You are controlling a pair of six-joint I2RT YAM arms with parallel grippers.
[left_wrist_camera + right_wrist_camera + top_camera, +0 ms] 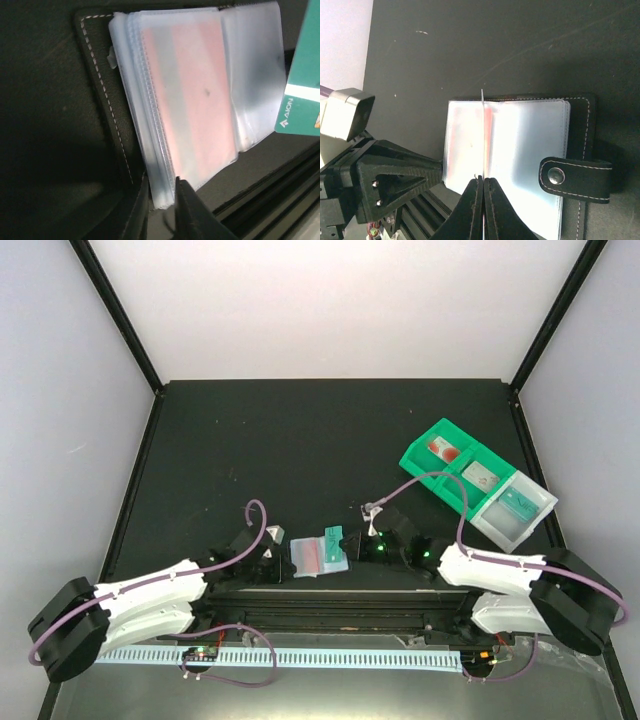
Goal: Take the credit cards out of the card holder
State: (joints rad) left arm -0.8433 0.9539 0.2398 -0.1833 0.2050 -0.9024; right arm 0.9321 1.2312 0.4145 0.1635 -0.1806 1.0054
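The card holder (312,556) lies open at the near middle of the table, clear pockets up. My left gripper (281,559) is shut on its left pocket edge; the left wrist view shows the fingers pinching the pocket stack (161,179), with a reddish card (195,95) inside a pocket. My right gripper (350,544) is shut on a teal card (333,541), which stands on edge over the holder. The right wrist view shows that card edge-on (483,135) above the shut gripper (483,179). It also shows in the left wrist view (302,95). The black snap tab (575,177) lies over the right pockets.
A green-and-clear compartment tray (418,456) stands at the right. It holds a white card with red marks (443,449), a pale grey card (481,478) and a card with a teal mark (520,502). A black rail (330,602) runs along the near table edge.
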